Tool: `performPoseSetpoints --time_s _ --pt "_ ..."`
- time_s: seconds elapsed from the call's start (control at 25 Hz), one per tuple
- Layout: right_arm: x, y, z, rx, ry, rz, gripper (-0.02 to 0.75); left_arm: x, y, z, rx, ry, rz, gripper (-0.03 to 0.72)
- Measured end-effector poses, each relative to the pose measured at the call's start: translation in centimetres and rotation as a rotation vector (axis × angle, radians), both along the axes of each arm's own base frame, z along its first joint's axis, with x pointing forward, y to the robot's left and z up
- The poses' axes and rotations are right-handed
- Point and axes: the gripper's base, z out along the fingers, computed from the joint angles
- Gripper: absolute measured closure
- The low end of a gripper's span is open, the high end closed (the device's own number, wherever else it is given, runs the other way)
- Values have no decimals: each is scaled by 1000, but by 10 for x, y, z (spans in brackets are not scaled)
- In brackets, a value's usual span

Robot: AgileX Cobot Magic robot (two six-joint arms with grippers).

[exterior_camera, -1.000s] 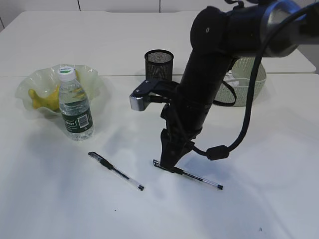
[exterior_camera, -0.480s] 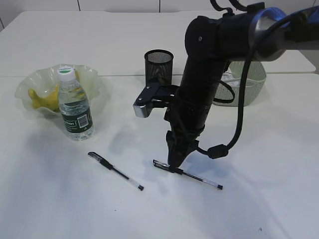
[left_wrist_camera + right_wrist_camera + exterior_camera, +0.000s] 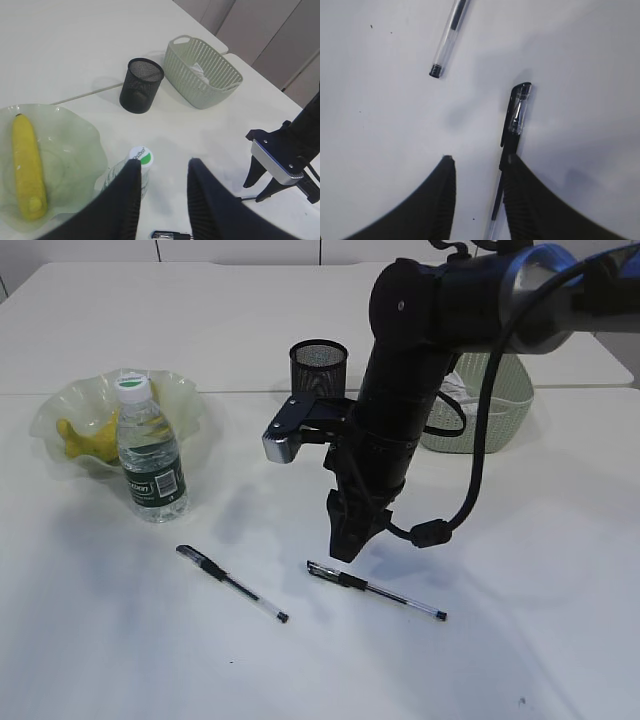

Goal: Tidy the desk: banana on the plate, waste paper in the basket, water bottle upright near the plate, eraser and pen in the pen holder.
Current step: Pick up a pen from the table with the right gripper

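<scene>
Pens lie flat on the white desk, two of them: one pen just below the right gripper, and a second pen between that spot and the water bottle. Taking the black mesh pen holder as the landmark, the right gripper hangs in front of it, tips pointing down and clear of the pen beneath; in the right wrist view its fingers stand partly apart with nothing between them, the near pen running alongside the inner edge of one finger and the other pen's tip farther off. The water bottle stands upright to the left of the holder, just in front of the wavy glass plate, which carries the banana. To the right of the holder, behind the black arm, sits the pale green basket with white waste paper inside it. The left gripper hovers well above the desk, off to the side of the bottle, its fingers narrowly parted and empty, with the holder and basket visible beyond them. An eraser cannot be made out in any view.
</scene>
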Motion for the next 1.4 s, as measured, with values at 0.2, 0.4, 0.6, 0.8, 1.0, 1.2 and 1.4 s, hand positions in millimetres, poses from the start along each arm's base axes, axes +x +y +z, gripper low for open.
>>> performPoseSetpoints --time_s 0.2,0.4,0.6,0.8,1.0,1.2,1.4 --pt "1 1 -2 4 -5 -4 491 0 0 0 0 0 0 473" --pt "4 2 -2 15 -31 -10 491 0 0 0 0 0 0 473" --pt "6 3 -2 29 -51 -20 491 0 0 -1 6 3 -1 473" --pt "5 4 -2 40 -38 -24 491 -1 1 -2 26 14 -4 473" --pt "1 3 -2 24 -2 -12 491 -1 1 -4 43 28 -4 473" --pt "1 2 -2 20 2 -10 491 -1 1 -4 45 30 -4 473" --pt "3 3 -11 10 18 -10 491 -1 1 -4 45 30 -4 473"
